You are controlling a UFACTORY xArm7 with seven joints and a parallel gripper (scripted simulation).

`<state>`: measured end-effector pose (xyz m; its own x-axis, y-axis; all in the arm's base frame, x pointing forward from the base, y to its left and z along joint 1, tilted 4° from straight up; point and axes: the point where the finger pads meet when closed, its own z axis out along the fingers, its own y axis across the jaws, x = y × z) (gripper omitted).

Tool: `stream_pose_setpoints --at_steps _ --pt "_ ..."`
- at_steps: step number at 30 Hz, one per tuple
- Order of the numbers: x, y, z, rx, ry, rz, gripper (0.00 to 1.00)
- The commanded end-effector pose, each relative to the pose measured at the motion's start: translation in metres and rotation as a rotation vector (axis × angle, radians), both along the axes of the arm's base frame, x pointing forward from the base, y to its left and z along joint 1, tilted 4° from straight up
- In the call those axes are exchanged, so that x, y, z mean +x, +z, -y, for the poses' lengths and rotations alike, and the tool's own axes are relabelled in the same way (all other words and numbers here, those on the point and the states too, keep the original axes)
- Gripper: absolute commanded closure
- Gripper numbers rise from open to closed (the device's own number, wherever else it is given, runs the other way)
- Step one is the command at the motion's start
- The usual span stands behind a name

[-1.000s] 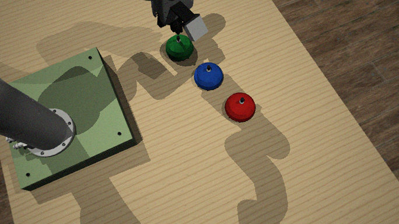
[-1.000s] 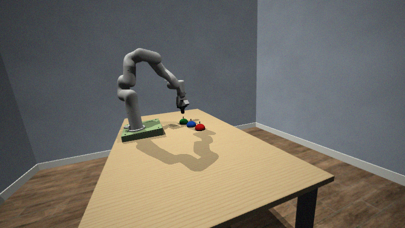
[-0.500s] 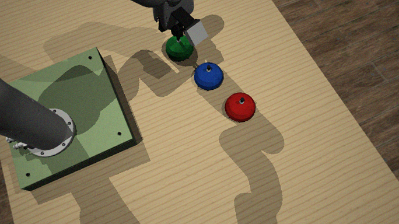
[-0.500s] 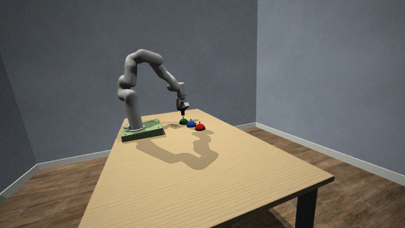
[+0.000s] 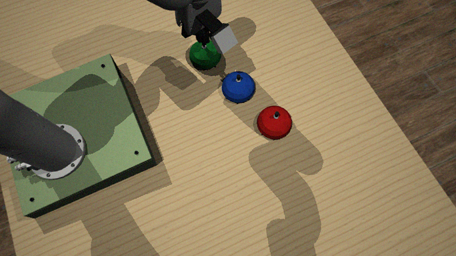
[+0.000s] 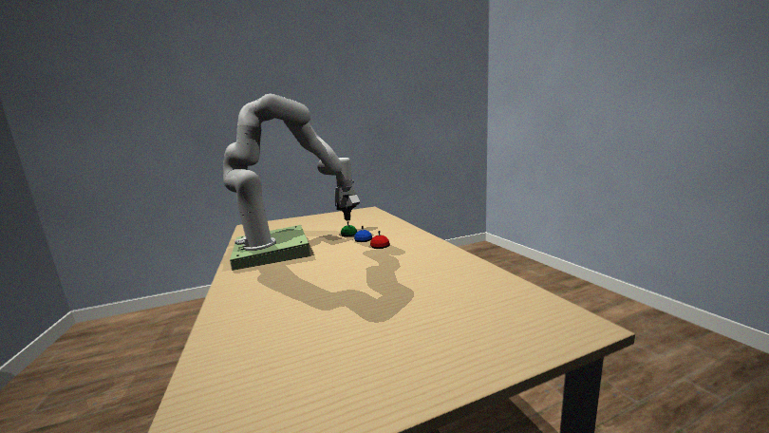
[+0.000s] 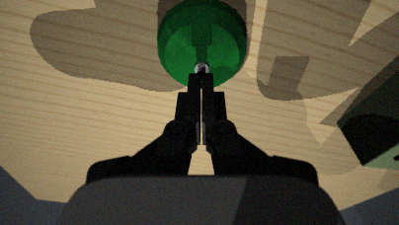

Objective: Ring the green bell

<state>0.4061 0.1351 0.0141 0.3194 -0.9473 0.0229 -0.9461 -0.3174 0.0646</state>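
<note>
The green bell (image 5: 204, 55) stands on the table, first in a diagonal row with a blue bell (image 5: 238, 87) and a red bell (image 5: 274, 122). My gripper (image 5: 203, 41) is shut and empty, pointing straight down over the green bell. In the wrist view the closed fingertips sit right at the small grey button (image 7: 200, 68) on top of the green bell (image 7: 201, 45). I cannot tell how far down the button is. In the exterior view the gripper (image 6: 347, 216) stands just above the green bell (image 6: 348, 231).
The arm's green base plate (image 5: 78, 133) lies to the left of the bells. The blue bell's button (image 5: 239, 76) and the red bell's button (image 5: 276, 114) stand up, untouched. The table's right edge runs close past the bells.
</note>
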Motion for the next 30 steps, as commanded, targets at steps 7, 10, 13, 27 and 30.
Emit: stream_pose_setpoints --at_steps 7,10,13,27,30 --pt "0.0015 0.0013 -0.0006 0.002 0.000 0.004 1.00" --pt "0.0015 0.0013 -0.0006 0.002 0.000 0.004 1.00" --pt "0.0015 0.0001 -0.0005 0.002 0.000 0.004 1.00" --pt "0.0010 -0.0087 -0.0002 0.002 0.000 0.004 1.00" --pt "0.0010 -0.0087 -0.0002 0.002 0.000 0.004 1.00"
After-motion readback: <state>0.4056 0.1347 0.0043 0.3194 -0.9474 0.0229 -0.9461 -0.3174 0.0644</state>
